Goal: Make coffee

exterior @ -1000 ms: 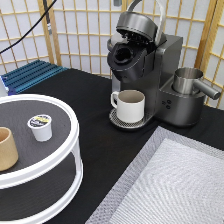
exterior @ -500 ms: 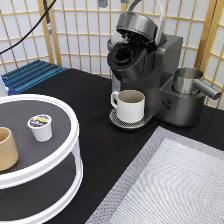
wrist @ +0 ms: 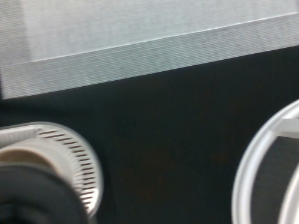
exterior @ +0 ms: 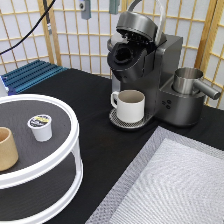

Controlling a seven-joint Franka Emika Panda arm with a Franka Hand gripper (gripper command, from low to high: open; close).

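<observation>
The coffee pod (exterior: 40, 126), small and white with a dark lid and a yellow-and-white label, stands on the top tier of a white round turntable (exterior: 70, 145) at the exterior view's left. The dark coffee machine (exterior: 150, 70) has its lid raised and its pod chamber (exterior: 122, 56) empty. A white mug (exterior: 131, 105) stands on the machine's drip tray (exterior: 116, 119). Only the gripper's (exterior: 99, 6) two grey fingertips show at the exterior view's top edge, spread apart, empty, high above the table. The wrist view shows the drip tray (wrist: 75, 165) and the turntable rim (wrist: 270, 150).
A tan handleless cup (exterior: 6, 149) stands on the turntable near the pod. A steel jug (exterior: 189, 80) sits on the machine's right side. A grey woven mat (exterior: 170, 185) covers the bottom right and also shows in the wrist view (wrist: 153, 35). A blue rack (exterior: 30, 75) lies at the back left.
The fingertips at the top edge have shifted clearly. Nothing on the table has moved.
</observation>
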